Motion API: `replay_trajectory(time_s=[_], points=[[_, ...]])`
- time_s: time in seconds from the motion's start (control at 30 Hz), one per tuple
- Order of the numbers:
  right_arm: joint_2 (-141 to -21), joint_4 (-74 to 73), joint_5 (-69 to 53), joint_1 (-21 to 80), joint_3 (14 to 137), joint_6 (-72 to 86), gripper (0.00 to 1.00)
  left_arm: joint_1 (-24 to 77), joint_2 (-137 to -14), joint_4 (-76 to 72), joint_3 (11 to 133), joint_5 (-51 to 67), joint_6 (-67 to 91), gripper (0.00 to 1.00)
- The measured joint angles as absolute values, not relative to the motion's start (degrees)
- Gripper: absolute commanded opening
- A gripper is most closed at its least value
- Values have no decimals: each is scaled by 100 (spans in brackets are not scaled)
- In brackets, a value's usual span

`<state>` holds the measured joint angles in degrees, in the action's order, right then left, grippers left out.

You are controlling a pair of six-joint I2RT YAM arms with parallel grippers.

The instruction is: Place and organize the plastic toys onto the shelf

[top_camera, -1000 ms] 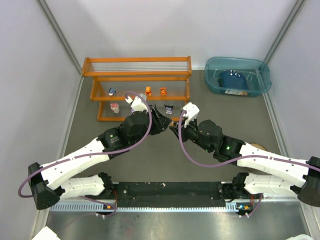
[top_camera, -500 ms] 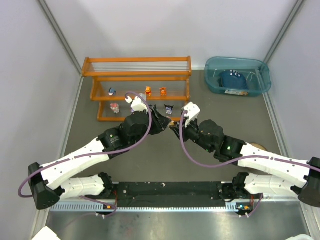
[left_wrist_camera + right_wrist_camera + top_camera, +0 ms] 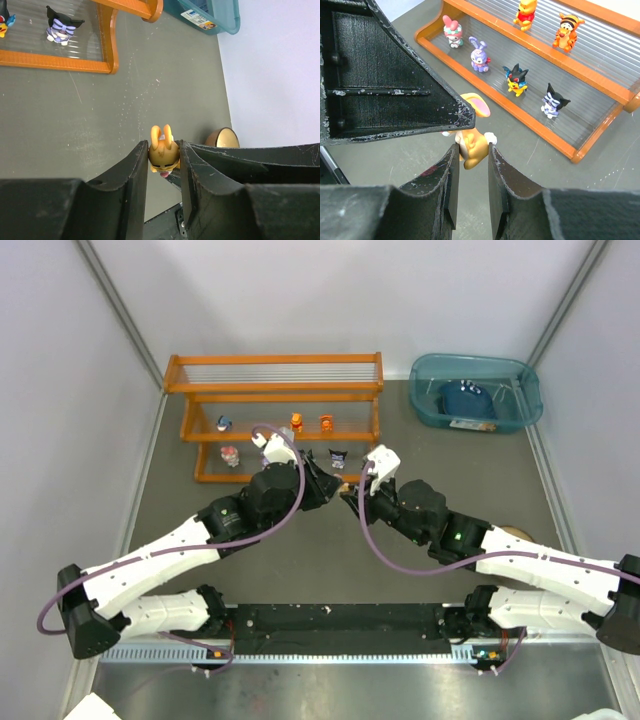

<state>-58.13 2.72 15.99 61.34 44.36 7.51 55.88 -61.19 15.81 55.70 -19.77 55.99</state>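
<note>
An orange long-eared bunny toy (image 3: 343,486) hangs over the table in front of the shelf (image 3: 275,390), held from both sides. My left gripper (image 3: 164,150) is shut on its head, ears poking out past the fingertips. My right gripper (image 3: 471,150) is shut on its body (image 3: 472,142); the left arm's finger (image 3: 395,90) crosses above it. On the orange shelf (image 3: 530,120), the lower tier holds a pink-hatted toy (image 3: 452,31), a purple bunny (image 3: 479,54), a black and yellow toy (image 3: 515,79) and a black and white one (image 3: 553,101). A yellow bear (image 3: 527,12) and a striped tiger (image 3: 564,31) stand one tier up.
A teal bin (image 3: 476,390) with a dark blue item (image 3: 465,400) sits at the back right. A brown round object (image 3: 515,532) lies beside the right forearm. White walls close in both sides, and a black rail (image 3: 330,620) runs between the arm bases.
My left gripper's jaws have closed in onto the bunny toy's head. Both arms have stayed where they were, with the right gripper unchanged.
</note>
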Motion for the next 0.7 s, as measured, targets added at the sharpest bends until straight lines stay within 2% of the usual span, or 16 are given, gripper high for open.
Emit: replay_trajectory(time_s=[0.03, 0.07, 0.2, 0.27, 0.47, 0.7], points=[[-5813, 261, 1599, 6134, 4436, 751, 31, 5588, -6128, 1579, 5568, -1975, 5599, 0], [-5811, 250, 1594, 6134, 4434, 751, 46, 5588, -6130, 1579, 5564, -1975, 5599, 0], [-5758, 276, 1529, 6134, 4418, 768, 69, 5590, -6130, 1588, 5557, -1962, 5594, 0], [-5627, 366, 1511, 6136, 4368, 779, 74, 5590, -6125, 1588, 5524, -1990, 5575, 0], [-4969, 379, 1594, 6136, 4351, 755, 82, 5343, -5966, 1691, 5295, -1911, 5306, 0], [-3951, 349, 2080, 6136, 4316, 637, 84, 4045, -5054, 1865, 5087, -1691, 4021, 0]])
